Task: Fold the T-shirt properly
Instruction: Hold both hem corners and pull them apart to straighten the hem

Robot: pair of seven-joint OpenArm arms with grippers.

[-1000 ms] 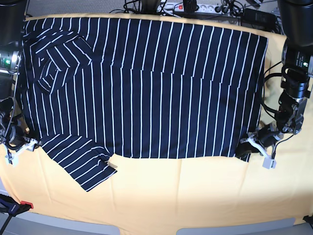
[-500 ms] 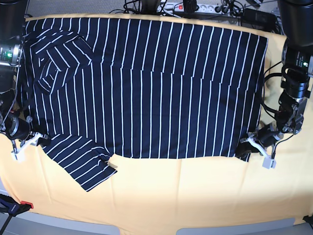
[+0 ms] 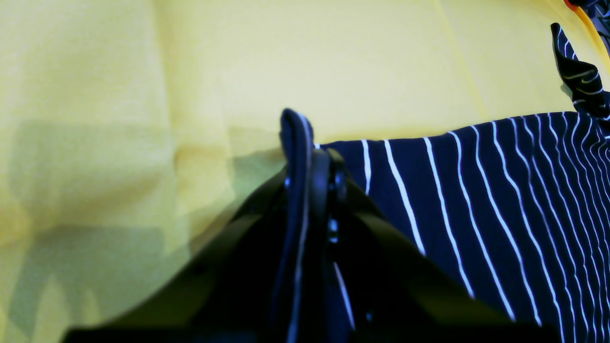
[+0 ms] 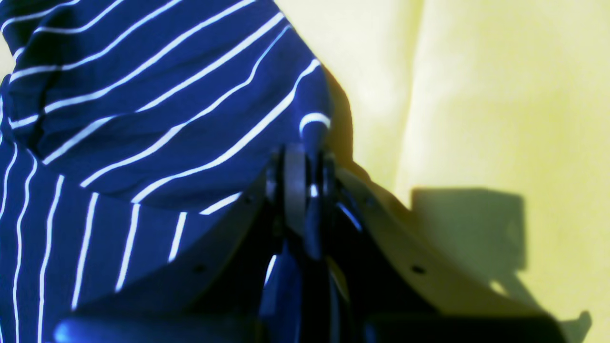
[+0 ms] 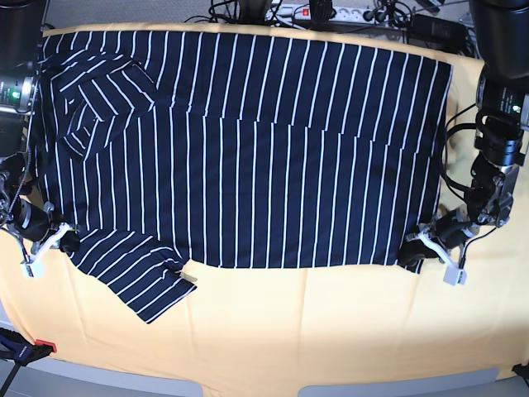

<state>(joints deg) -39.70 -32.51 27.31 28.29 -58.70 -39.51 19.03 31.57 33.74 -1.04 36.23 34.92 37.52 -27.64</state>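
Note:
The navy white-striped T-shirt (image 5: 248, 149) lies spread flat on the yellow tabletop, hem to the right, sleeves to the left. In the base view my left gripper (image 5: 411, 252) is at the shirt's front right hem corner. The left wrist view shows the left gripper (image 3: 310, 162) shut on an upright pinch of T-shirt (image 3: 500, 200) cloth. At the left edge, my right gripper (image 5: 66, 240) sits by the near sleeve's root. The right wrist view shows the right gripper (image 4: 305, 166) shut on a raised fold of the T-shirt (image 4: 143, 119).
A yellow cloth (image 5: 331, 331) covers the table, with a bare band along the front. A power strip and cables (image 5: 331, 12) lie behind the far edge. A small red object (image 5: 45, 345) sits at the front left corner. Both arm bases stand at the sides.
My right gripper has moved right onto the shirt's edge beside the near sleeve and shut on the cloth. The left gripper has stayed shut at the hem corner.

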